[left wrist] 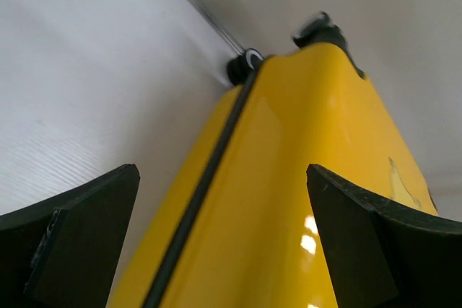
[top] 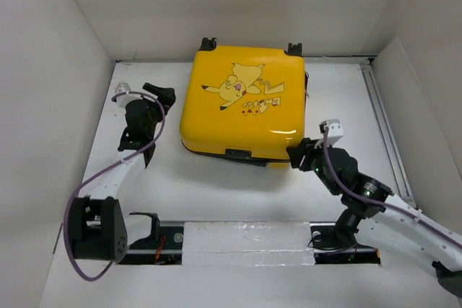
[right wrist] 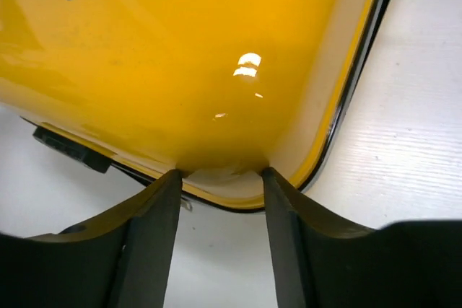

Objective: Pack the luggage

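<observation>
The luggage [top: 245, 106], a yellow hard-shell suitcase with a cartoon print, lies flat and closed in the middle of the table, its black wheels [top: 209, 43] at the far edge. My left gripper [top: 164, 95] hovers open just off its left side. In the left wrist view, the yellow shell [left wrist: 289, 178] and its black zipper band [left wrist: 195, 207] fill the wide gap of that gripper [left wrist: 222, 171]. My right gripper [top: 294, 155] is at the near right corner. Its jaws [right wrist: 220, 173] stand apart, tips touching the lid corner [right wrist: 180, 55], nothing held.
White walls close in the table on the left, back and right. A metal rail [top: 382, 128] runs along the right side. A taped strip [top: 238, 239] lies between the arm bases. A black handle block [top: 238, 154] sticks out of the suitcase's near edge.
</observation>
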{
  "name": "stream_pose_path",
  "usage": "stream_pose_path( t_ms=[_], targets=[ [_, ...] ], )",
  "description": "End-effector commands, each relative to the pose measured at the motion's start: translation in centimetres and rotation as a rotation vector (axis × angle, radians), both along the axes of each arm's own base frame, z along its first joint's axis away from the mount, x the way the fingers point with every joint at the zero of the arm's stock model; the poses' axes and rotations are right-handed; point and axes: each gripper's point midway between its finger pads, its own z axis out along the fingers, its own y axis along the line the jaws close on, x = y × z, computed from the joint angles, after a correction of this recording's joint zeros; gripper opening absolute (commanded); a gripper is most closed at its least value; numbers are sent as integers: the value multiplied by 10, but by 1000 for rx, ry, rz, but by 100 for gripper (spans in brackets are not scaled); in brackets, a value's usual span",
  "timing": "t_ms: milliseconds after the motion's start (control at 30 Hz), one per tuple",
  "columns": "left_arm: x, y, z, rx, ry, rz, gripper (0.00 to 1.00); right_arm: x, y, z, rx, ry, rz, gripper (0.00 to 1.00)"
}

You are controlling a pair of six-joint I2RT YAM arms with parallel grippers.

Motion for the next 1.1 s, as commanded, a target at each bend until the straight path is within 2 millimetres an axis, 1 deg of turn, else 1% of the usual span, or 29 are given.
stream_pose_path(
  t_ms=[0, 33, 67, 100, 167, 233, 267, 300, 333, 367, 400, 433, 467, 500, 533, 567, 600, 633, 667, 700, 733, 800, 833, 900, 933, 967, 1000, 1033, 1067],
  targets=[
    [15, 0, 16, -94, -70, -50, 97, 36, -7, 57, -11, -96, -89, 51],
    [20, 5, 3, -93, -37, -36, 91, 51, -18, 76, 7, -112, -120, 46],
    [23, 7, 1, -95, -39, -39, 81, 63, -19, 80, -2, -119, -115, 37],
    [25, 7, -5, -94, -24, -38, 66, 73, -20, 97, 42, -164, -110, 33],
    [28, 2, -18, -114, 8, -58, 40, 93, -38, 113, 68, -190, -112, 23],
    [34, -4, -27, -121, 25, -90, 24, 122, -55, 96, 61, -137, -134, 13],
    [39, -4, -28, -121, 30, -90, 24, 126, -63, 99, 65, -147, -149, 13],
    [41, -6, -30, -114, 36, -100, 21, 136, -69, 85, 61, -104, -167, 7],
    [44, -6, -32, -114, 43, -100, 15, 143, -75, 85, 79, -121, -182, 7],
    [47, -8, -31, -116, 42, -109, 15, 150, -86, 71, 76, -105, -204, 7],
    [49, -17, -35, -113, 53, -124, 14, 155, -90, 67, 77, -100, -205, 7],
    [50, -25, -35, -97, 52, -146, 14, 166, -90, 46, 68, -45, -199, 16],
    [52, -28, -31, -84, 40, -149, 14, 173, -86, 38, 66, -17, -179, 21],
    [55, -35, -31, -83, 48, -164, 14, 183, -82, 42, 62, -16, -144, 24],
    [54, -42, -36, -85, 60, -186, 12, 195, -75, 19, 59, 51, -110, 28],
    [54, -42, -36, -85, 60, -186, 12, 202, -71, 13, 51, 68, -88, 28],
    [53, -46, -36, -85, 61, -195, 12, 214, -68, 21, 57, 47, -77, 29],
    [52, -49, -36, -73, 60, -196, 12, 222, -67, 16, 56, 56, -77, 29],
    [52, -49, -36, -73, 60, -196, 12, 233, -66, -3, 50, 97, -79, 32],
    [51, -53, -40, -78, 70, -220, 12, 238, -55, -7, 58, 104, -35, 33],
    [50, -59, -44, -80, 80, -239, 12, 255, -50, -19, 52, 130, -15, 37],
    [48, -66, -44, -79, 81, -256, 12, 265, -37, -33, 42, 161, 41, 38],
    [46, -73, -44, -81, 82, -277, 11, 262, -15, -40, 41, 182, 124, 38],
    [38, -83, -46, -72, 86, -310, 11, 257, 9, -52, 14, 192, 211, 38],
    [32, -88, -49, -71, 91, -323, 10, 246, 33, -56, 8, 197, 262, 38],
    [19, -91, -56, -80, 109, -334, 10, 235, 43, -69, -8, 215, 292, 38],
    [12, -96, -56, -82, 101, -352, 9, 226, 55, -73, -17, 216, 335, 38],
    [5, -94, -58, -94, 106, -349, 8, 209, 77, -79, -21, 231, 397, 38],
    [-11, -97, -56, -94, 88, -366, 8, 195, 85, -86, -22, 246, 428, 38]
  ],
)
